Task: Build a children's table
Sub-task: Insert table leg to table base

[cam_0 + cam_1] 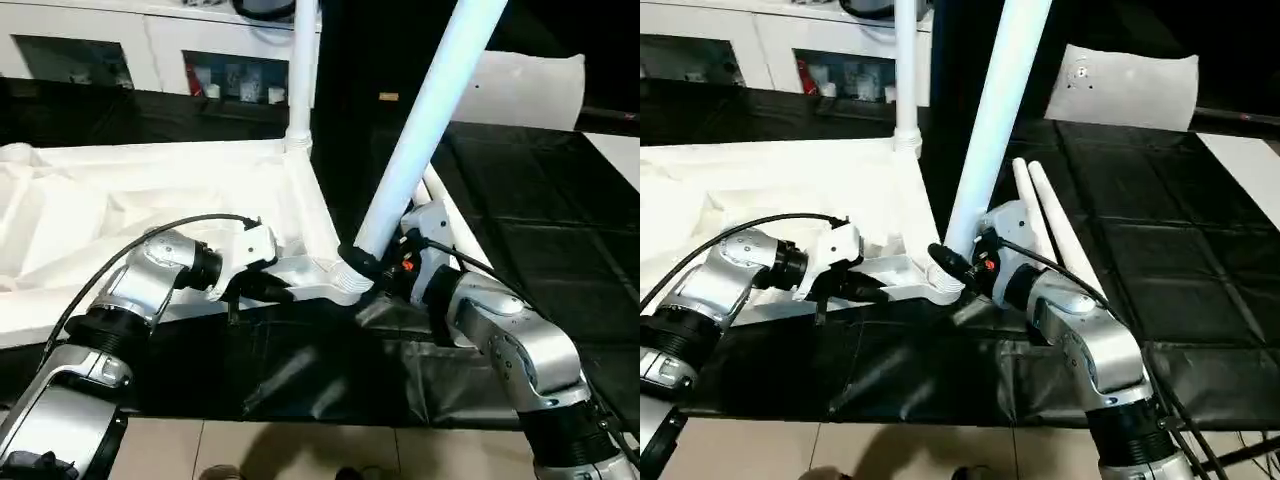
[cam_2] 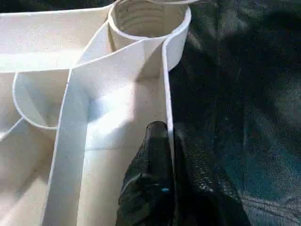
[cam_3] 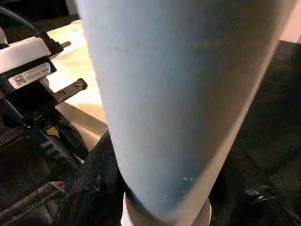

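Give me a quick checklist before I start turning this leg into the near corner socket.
1. Left gripper pinching the tabletop edge wall: ok, its black fingers are closed on either side of the thin wall near the corner.
2. Right gripper on the leg in hand: ok, fingers wrap its lower end.
3. Leg foot over the near corner socket: ok, it meets the socket.
4. Leg upright: not ok, it tilts to the right of the already mounted far leg.
5. Foot fully seated: cannot tell, the joint is hidden by the fingers.
6. Spare legs beside the tabletop on the black mat: ok.
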Robot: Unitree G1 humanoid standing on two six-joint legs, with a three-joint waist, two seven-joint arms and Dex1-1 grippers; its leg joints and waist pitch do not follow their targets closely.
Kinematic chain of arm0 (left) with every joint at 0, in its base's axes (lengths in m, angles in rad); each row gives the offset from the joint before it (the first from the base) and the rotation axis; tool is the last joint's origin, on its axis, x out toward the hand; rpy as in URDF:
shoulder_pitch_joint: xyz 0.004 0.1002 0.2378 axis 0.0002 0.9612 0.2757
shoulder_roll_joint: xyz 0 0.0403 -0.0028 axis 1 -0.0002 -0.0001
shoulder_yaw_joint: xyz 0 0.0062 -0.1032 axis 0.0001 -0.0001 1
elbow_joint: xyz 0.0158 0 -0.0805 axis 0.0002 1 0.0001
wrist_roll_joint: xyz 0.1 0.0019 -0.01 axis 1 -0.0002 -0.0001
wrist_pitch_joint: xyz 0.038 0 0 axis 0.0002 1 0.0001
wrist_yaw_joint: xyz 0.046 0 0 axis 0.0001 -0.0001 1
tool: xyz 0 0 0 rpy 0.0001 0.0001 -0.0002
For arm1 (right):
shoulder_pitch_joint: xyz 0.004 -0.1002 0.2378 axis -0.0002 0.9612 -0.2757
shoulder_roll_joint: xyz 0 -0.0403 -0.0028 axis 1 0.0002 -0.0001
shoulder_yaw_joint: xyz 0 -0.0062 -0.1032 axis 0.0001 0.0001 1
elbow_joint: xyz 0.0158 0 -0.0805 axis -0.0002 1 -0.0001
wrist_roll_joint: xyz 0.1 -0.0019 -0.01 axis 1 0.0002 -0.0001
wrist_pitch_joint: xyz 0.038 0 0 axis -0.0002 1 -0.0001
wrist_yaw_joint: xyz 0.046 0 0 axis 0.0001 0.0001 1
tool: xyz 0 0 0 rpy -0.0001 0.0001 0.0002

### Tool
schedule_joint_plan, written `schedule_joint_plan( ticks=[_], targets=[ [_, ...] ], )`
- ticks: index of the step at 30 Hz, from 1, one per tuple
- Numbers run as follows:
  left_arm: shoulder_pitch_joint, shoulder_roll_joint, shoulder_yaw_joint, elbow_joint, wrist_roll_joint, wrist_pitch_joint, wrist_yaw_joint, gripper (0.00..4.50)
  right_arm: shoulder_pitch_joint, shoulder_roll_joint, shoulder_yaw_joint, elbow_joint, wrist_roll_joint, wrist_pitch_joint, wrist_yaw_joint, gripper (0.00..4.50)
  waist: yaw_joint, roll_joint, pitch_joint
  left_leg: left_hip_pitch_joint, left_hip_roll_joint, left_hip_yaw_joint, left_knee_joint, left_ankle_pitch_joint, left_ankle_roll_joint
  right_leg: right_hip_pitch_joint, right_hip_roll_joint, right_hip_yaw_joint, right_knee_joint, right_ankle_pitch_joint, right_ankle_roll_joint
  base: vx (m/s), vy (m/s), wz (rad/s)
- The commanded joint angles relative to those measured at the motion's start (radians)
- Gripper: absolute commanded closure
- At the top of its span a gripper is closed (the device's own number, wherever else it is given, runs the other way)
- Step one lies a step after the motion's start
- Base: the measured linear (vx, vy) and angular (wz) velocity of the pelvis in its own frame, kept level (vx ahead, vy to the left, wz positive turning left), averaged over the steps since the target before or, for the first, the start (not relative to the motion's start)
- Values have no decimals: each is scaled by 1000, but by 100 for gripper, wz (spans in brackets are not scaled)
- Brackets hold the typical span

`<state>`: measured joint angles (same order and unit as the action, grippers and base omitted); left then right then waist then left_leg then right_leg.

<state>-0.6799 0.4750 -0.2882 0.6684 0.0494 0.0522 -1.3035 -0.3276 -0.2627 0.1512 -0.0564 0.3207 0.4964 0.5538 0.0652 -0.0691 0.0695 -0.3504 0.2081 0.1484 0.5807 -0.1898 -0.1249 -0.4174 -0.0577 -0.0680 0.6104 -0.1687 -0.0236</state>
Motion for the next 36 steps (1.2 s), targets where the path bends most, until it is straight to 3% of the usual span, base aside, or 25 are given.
schedule_joint_plan(
  ticks=[1,5,8,10,11,12,14,17,24,28,31,36],
  targets=[
    [-4,-4,-11,-5,-2,-13,-27,444,-18,-2,-3,5,-6,-18,4,257,-2,16,-57,-1,16,11,-71,-183,7,60,-70,53,-79,-299,-139,0,0,0],
    [4,3,-5,-21,-15,-8,-41,450,-44,0,12,34,-25,-58,19,257,-3,14,-60,-2,16,10,-71,-182,3,61,-72,53,-78,-304,-136,0,0,0],
    [27,23,5,-65,-31,1,-53,450,-72,4,27,62,-26,-61,44,257,-4,14,-64,-3,17,11,-69,-150,7,64,-71,54,-69,-239,-154,0,0,0],
    [53,41,16,-107,-41,21,-48,450,-79,9,36,72,-9,-45,74,257,-4,8,-65,-5,18,11,-68,-142,13,67,-73,53,-66,-222,-162,0,0,0],
    [53,41,16,-107,-41,21,-48,450,-79,9,36,72,-9,-45,74,257,-4,11,-65,-4,19,11,-69,-141,14,67,-74,54,-65,-220,-164,0,0,0],
    [66,49,21,-127,-46,35,-47,450,-79,11,40,81,-5,-43,89,257,-6,-1,-65,-4,18,15,-67,-136,21,65,-72,53,-67,-223,-161,0,0,0],
    [80,61,27,-146,-50,47,-40,450,-83,15,49,110,-1,-36,114,257,-6,3,-60,-4,19,13,-70,-144,24,61,-74,52,-68,-257,-157,0,0,0],
    [84,67,27,-151,-53,48,-43,450,-95,16,60,149,-12,-53,128,257,-7,0,-58,-5,17,14,-70,-150,21,61,-73,53,-73,-295,-144,0,0,0],
    [97,63,38,-194,-77,79,-33,450,-102,9,76,214,-43,-78,159,257,-10,-2,-59,-4,18,16,-68,-122,23,61,-71,55,-66,-243,-154,0,0,0],
    [98,58,35,-196,-79,80,-28,450,-107,9,77,244,-49,-85,172,257,-10,3,-59,-4,16,16,-68,-128,24,62,-71,55,-67,-243,-157,0,0,0],
    [96,55,35,-195,-78,85,-25,450,-113,-1,91,250,-55,-76,193,257,-10,0,-57,-4,16,16,-68,-140,22,61,-70,54,-71,-282,-145,0,0,0],
    [96,57,36,-196,-76,88,-18,450,-110,-21,98,247,-55,-70,211,257,-9,-2,-60,-3,17,16,-67,-122,26,63,-69,54,-66,-241,-157,0,0,0]
  ],
)
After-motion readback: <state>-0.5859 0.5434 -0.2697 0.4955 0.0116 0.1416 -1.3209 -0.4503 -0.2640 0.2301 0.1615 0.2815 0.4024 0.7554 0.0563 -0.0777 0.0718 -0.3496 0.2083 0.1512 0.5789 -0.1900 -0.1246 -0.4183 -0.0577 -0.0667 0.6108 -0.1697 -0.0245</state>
